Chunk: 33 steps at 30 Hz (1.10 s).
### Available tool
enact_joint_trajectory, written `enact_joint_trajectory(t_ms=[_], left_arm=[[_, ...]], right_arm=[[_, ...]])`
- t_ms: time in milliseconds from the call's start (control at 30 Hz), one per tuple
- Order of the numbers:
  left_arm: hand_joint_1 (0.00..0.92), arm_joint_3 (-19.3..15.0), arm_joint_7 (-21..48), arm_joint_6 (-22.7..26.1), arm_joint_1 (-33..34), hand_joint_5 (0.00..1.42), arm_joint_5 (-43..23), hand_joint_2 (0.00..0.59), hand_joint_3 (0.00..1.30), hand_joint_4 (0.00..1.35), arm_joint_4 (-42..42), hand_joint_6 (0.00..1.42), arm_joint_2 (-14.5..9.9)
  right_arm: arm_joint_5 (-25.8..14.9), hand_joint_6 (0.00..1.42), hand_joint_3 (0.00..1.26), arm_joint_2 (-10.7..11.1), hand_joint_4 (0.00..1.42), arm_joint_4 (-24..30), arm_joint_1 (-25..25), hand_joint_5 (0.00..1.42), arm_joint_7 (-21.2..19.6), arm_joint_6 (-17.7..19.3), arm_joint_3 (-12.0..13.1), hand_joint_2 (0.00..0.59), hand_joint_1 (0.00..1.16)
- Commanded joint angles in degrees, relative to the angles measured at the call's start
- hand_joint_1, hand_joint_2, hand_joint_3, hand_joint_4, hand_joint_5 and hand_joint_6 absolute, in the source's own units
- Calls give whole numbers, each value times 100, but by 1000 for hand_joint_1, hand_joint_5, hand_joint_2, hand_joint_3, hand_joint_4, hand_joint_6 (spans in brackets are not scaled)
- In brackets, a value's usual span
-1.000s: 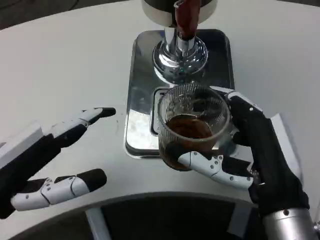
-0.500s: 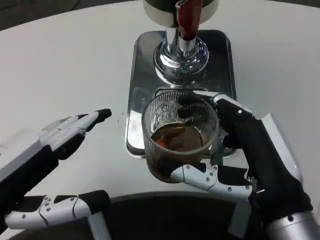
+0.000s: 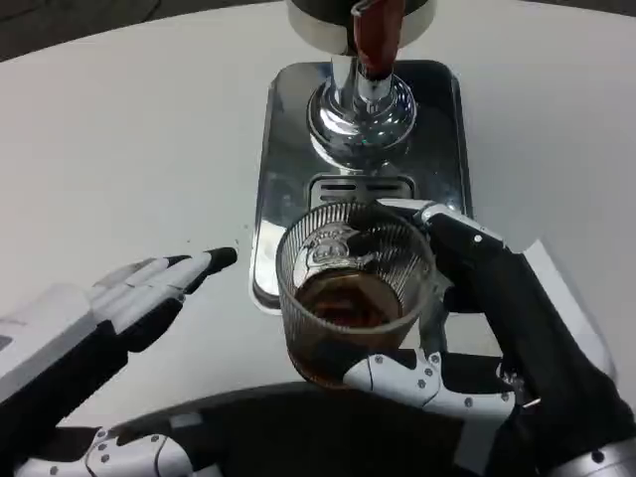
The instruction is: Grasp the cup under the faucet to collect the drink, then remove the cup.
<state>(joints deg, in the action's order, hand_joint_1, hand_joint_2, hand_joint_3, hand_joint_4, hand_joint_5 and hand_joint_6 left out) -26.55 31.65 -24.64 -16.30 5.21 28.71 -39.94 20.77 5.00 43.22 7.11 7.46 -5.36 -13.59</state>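
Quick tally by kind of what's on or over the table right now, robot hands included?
Cup, ribbed clear, holding brown drink: 1
Dispenser base with faucet: 1
Steel drip tray: 1
Robot hands: 2, the left robot hand open beside the tray, the right robot hand gripping the cup
Total: 5

1. Looked like a lab or demo bench rather than a home kitchen, though hard to tell for sure.
2. Showed a bare white round table (image 3: 119, 129) with nothing domestic around.
3. Held a chrome drink dispenser (image 3: 361, 94) on a polished steel drip tray (image 3: 288, 139).
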Motion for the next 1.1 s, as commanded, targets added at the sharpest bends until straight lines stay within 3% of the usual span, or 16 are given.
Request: enact_joint_trajectory(t_ms=[33,367,1100], left_arm=[[0,-90,9,-81,-194,0,2,114,0,0,98,0,-3],[0,-119,21,-83,-356,0,-26,113,0,0,175,0,4],[0,-446,98,-86,-799,0,-127,113,0,0,415,0,3]], right_arm=[[-206,1248,926,35,1052,391,167,1204,95,22,-12,154,876],[-255,1248,936,135,1053,631,372,1204,191,-77,-42,155,877],[-462,1264,947,333,1053,459,170,1204,478,-208,-7,155,878]])
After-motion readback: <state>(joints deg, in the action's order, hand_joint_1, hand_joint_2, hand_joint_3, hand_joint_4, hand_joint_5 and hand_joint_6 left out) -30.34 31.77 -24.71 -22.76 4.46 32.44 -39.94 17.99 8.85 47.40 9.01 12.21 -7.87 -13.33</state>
